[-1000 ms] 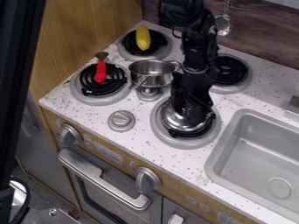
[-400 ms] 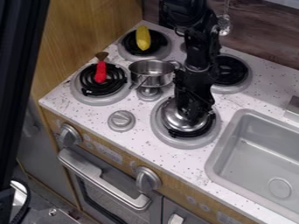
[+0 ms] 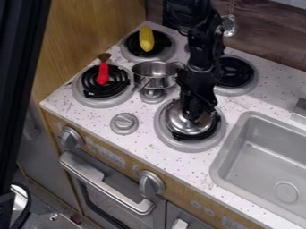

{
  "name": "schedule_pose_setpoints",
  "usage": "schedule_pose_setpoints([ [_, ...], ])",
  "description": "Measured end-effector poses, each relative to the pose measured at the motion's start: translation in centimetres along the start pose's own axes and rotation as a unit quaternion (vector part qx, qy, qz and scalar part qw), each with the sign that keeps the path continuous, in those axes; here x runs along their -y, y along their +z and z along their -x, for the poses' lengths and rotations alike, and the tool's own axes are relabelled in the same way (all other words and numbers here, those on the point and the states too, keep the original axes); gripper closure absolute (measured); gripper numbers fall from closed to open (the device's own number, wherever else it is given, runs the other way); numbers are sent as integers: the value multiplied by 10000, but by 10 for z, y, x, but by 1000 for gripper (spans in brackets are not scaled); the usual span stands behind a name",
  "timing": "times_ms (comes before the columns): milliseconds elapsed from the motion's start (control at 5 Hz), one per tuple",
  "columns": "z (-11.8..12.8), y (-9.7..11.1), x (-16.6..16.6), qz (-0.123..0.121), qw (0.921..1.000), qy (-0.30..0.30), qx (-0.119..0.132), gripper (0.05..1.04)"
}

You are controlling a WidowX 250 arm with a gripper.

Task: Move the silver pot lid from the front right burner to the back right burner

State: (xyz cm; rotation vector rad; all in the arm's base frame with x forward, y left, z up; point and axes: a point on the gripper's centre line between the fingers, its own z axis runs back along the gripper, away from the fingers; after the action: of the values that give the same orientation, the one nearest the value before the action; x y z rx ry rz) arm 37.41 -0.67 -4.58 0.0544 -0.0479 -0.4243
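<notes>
"Gripper where, exactly?"

"Down over the front right burner, right at the upper side of a round, shiny metal thing."

"Wide, narrow, holding it?"

"Cannot tell. Too dark there to make out a grip, or even sure contact."

"And under the metal thing?"

"Black coil, with some showing at its lower right edge. Seen from above, domed and partly hidden behind the gripper."

"Next to that?"

"Small metal pot, upright, up and to the left, between burners. Just in front, partly covered, a grey knob; nearer the bench's front edge, another knob."

"On the other burners?"

"Yellow corn on the back left one. Red-handled brush on the front left one, brown end toward the back. Behind the arm, a black coil in the back right one."

"Farther right?"

"Grey sink, set into the speckled white bench."
</notes>
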Motion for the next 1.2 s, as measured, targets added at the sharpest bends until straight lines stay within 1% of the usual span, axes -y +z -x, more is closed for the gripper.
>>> schedule_pose_setpoints([
  [200, -2, 0, -2, -63, 9999, -62, 116, 813],
  [400, -8, 2, 0, -18, 9988, -335, 349, 813],
  [600, -22, 10, -5, -81, 9975, -406, 581, 814],
  [800, -71, 42, -4, -303, 9893, -704, 1243, 814],
  [1000, -91, 42, -15, -355, 9877, -713, 1345, 814],
  [1200, -104, 35, -22, -439, 9861, -752, 1416, 814],
])
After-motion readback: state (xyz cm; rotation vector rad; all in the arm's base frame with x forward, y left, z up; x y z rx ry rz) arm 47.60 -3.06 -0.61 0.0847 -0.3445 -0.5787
